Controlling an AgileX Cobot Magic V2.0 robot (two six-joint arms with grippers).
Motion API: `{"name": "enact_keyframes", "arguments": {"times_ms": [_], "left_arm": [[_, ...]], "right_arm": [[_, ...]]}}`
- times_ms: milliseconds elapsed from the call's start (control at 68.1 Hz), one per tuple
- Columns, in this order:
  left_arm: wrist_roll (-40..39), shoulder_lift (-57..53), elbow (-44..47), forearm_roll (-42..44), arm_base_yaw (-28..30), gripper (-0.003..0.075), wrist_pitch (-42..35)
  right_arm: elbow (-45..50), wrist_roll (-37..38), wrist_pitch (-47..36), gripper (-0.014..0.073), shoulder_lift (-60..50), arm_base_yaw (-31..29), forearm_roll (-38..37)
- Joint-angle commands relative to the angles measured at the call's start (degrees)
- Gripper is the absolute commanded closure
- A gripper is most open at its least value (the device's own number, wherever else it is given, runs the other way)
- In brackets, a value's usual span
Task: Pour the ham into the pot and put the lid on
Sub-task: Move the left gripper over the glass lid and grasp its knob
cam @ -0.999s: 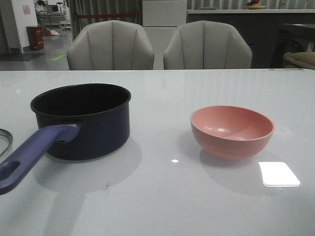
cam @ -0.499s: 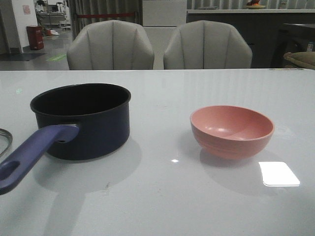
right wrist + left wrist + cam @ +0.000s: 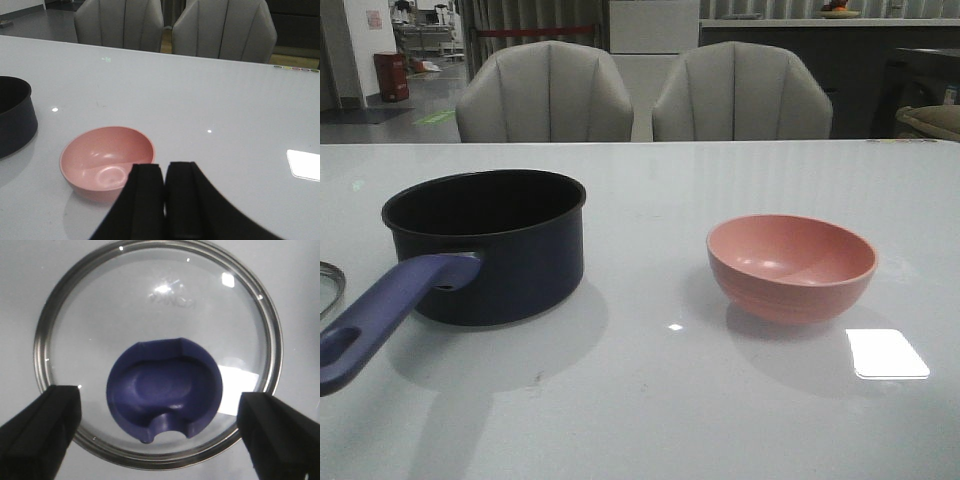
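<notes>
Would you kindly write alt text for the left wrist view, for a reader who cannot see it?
A round glass lid with a metal rim lies flat on the pale table, seen from directly above, its blue knob near the middle. The left gripper is open, its two dark fingers either side of the knob, not touching it.

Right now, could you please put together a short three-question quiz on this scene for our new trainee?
1. True or false: the lid sits on the pot.
2. Which gripper has its fingers spread wide? A) left gripper B) right gripper C) both
3. Fill in: the pink bowl looks ____ inside.

Key
1. False. The pot is uncovered; the lid lies flat on the table, under the left gripper.
2. A. The left fingers straddle the lid's blue knob without touching it; the right fingers are close together.
3. Empty; no ham shows in it.
</notes>
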Motion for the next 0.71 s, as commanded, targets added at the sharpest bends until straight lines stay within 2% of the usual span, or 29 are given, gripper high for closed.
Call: {"name": "enact_keyframes", "arguments": {"times_ms": [0,279,367,558,690], "left_arm": [[0.6,-1.3,-2.0,-0.9,0.1,0.0051,-0.5],[0.6,1.8,-2.0,-0.8,0.1,0.0071,-1.2],[0.6,1.9,-2.0,-0.8,0.1,0.0118,-2.2],[0.6,1.9,-2.4,-0.8,0.1,0.0301,-3.0],[0.6,1.9,-2.5,-0.8,0.1,0.0375,-2.9]], "right_arm": [[-1.6,-0.4,-4.9,0.0435,0.4,0.1,0.0],[-1.6,-0.4,-4.9,0.0435,0.4,0.1,0.0],[-1.6,-0.4,-4.9,0.0435,0.4,0.1,0.0],[-1.6,-0.4,-4.9,0.0435,0.4,0.1,0.0],[-1.6,-0.4,-4.9,0.0435,0.4,0.1,0.0]]}}
